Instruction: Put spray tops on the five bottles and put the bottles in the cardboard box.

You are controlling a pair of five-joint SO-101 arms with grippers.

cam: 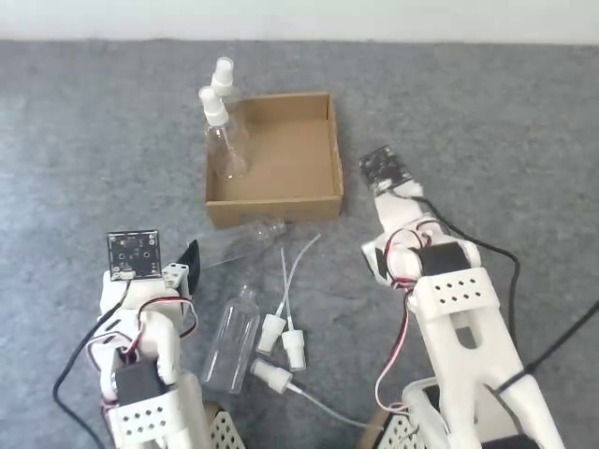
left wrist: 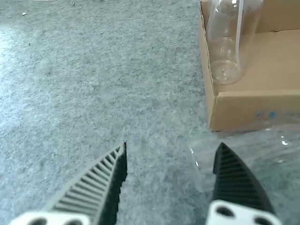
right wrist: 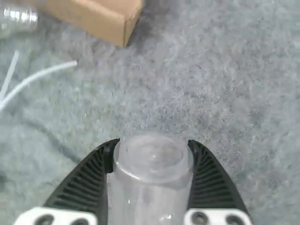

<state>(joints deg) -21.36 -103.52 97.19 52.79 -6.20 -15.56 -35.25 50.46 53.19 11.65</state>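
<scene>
I see right gripper [right wrist: 152, 145] clamped on a clear plastic bottle [right wrist: 150, 187], left gripper [left wrist: 172, 146] wide open, slightly nearer the white spray tops [cam: 293, 348] between arms.

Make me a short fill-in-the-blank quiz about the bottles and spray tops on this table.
1. The right tool is shut on a clear bottle; the left tool is ____.
2. ____ loose spray tops lie on the carpet.
3. Beside them, an uncapped bottle lies on its ____.
Answers: open, three, side.
</scene>
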